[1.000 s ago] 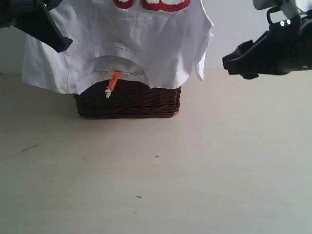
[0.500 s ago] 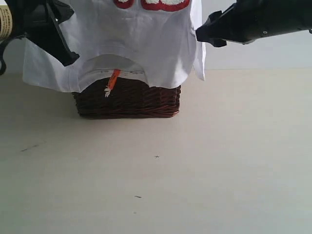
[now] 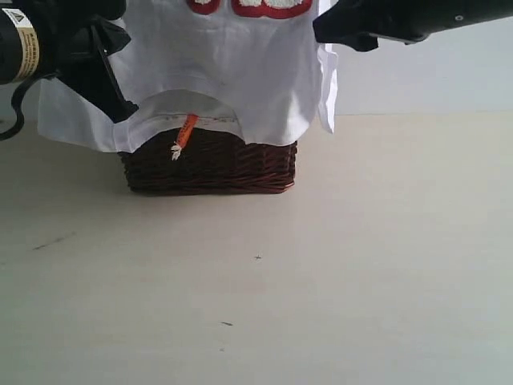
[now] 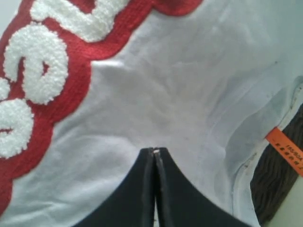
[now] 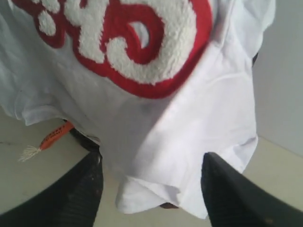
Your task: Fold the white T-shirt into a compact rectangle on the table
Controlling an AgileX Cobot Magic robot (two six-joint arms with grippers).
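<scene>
The white T-shirt (image 3: 232, 72) hangs collar-down in front of a wicker basket, its red-outlined lettering (image 3: 272, 8) at the top edge and its orange neck tag (image 3: 186, 132) dangling below. My left gripper (image 3: 124, 115) is shut, its tips against the cloth beside the collar; the left wrist view shows the closed left gripper (image 4: 155, 150) on the shirt (image 4: 180, 94) with no fold seen between the jaws. My right gripper (image 3: 333, 34) is open at the shirt's right edge; in its own view the right gripper (image 5: 152, 161) straddles the hanging sleeve hem (image 5: 189, 127) without touching it.
A dark brown wicker basket (image 3: 208, 164) stands behind the shirt's lower edge on the pale table (image 3: 321, 265). A light wall rises behind it. Small dark specks mark the tabletop towards the front.
My right arm has swung in from the far right to the shirt's upper right edge. My left gripper has slid down and right along the shirt towards the collar. The shirt has barely moved.
</scene>
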